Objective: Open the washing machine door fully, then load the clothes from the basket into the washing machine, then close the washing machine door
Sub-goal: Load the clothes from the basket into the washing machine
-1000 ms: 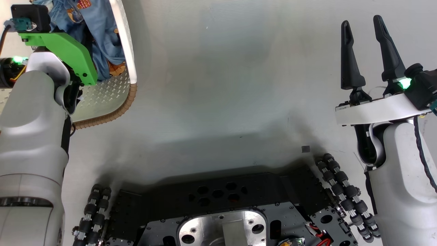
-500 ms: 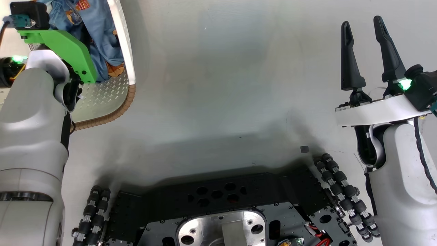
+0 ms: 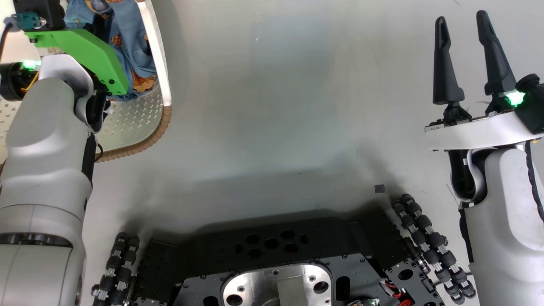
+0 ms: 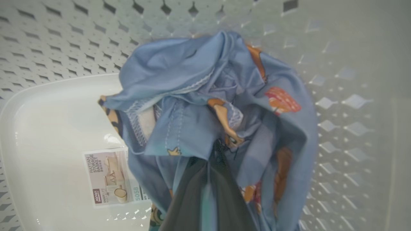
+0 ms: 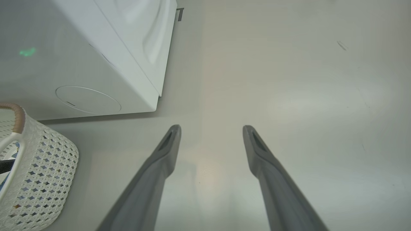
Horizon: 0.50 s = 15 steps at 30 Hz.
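**Loading step: left gripper clamped on the clothes, down in the basket**

Nearest, left side: the left gripper (image 4: 214,150) has its two dark fingers pressed together on a fold of the clothes (image 4: 205,96). The blue fabric with orange animal prints bunches up around the fingertips. The clothes sit inside the basket (image 4: 337,128), over its pale bottom and beside the label sticker (image 4: 110,176).

Right side: the right gripper (image 5: 210,128) has its fingers wide apart and holds nothing. It hangs over bare floor (image 5: 305,96), well apart from the basket.

Farther off: the washing machine (image 5: 80,64) stands just behind the basket, with its round service flap (image 5: 86,99) low on the front. Cannot tell from here how the door stands.

Judgement: this is the loading step, at the pick. The next move calls for lifting the bundle clear of the basket rim without snagging a trailing end, then swinging it across to the drum opening. Check that the door is fully open first.
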### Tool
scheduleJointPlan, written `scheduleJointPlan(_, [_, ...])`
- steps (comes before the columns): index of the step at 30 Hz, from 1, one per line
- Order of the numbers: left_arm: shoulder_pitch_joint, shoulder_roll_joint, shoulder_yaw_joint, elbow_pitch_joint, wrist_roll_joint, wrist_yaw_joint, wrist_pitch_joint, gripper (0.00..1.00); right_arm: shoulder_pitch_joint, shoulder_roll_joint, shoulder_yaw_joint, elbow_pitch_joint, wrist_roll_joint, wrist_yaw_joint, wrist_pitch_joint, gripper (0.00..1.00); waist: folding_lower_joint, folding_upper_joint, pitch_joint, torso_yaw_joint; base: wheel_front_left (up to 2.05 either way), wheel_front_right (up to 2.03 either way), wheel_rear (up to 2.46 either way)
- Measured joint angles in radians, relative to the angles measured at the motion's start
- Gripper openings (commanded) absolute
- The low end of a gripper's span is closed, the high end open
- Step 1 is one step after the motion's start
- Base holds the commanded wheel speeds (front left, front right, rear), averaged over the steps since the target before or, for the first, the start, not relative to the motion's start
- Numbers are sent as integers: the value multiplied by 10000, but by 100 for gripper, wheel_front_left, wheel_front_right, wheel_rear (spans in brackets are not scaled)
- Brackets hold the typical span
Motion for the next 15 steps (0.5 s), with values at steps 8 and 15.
scheduleJointPlan(8, [273,-142,-261,-40,-408,0,-784,0,-216,0,-148,36,0,0,0,100,0,0,-491,124,0,0,0])
scheduleJointPlan(15, [917,-313,-602,-232,-656,0,-1561,0,-254,-13,-244,207,0,0,0,100,0,0,-1103,292,0,0,0])
